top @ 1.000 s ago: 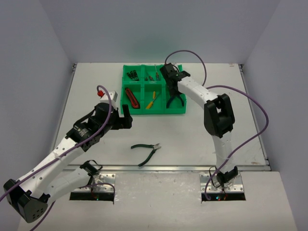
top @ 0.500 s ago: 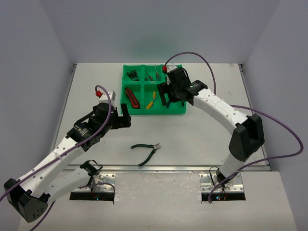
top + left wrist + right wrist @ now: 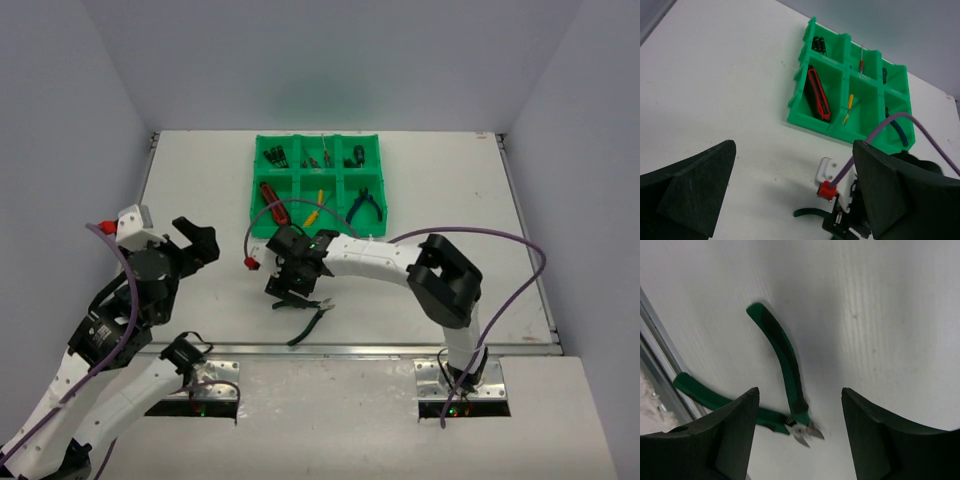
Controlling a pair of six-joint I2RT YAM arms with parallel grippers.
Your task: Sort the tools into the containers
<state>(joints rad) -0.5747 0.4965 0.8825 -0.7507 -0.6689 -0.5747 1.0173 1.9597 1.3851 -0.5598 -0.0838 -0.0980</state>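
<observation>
Green-handled pliers (image 3: 308, 314) lie on the white table near the front edge. My right gripper (image 3: 288, 290) hangs open just above them. In the right wrist view the pliers (image 3: 786, 371) lie between the open fingers (image 3: 730, 430), not gripped. The right gripper (image 3: 799, 402) holds nothing. My left gripper (image 3: 199, 240) is open and empty at the left, well away from the pliers; it shows open in its wrist view (image 3: 794, 145). The green tray (image 3: 254, 190) holds a red-black knife (image 3: 272, 200), a yellow screwdriver (image 3: 316, 205), blue pliers (image 3: 365, 207) and small screwdrivers (image 3: 275, 155).
A metal rail (image 3: 350, 350) runs along the table's front edge just in front of the pliers. The right arm's purple cable (image 3: 262, 215) loops between tray and gripper. In the left wrist view the tray (image 3: 805, 117) lies ahead, with the right wrist (image 3: 860, 200) below it.
My right arm has swung from the tray's right compartments down to the green pliers at the front. My left arm has pulled back to the left.
</observation>
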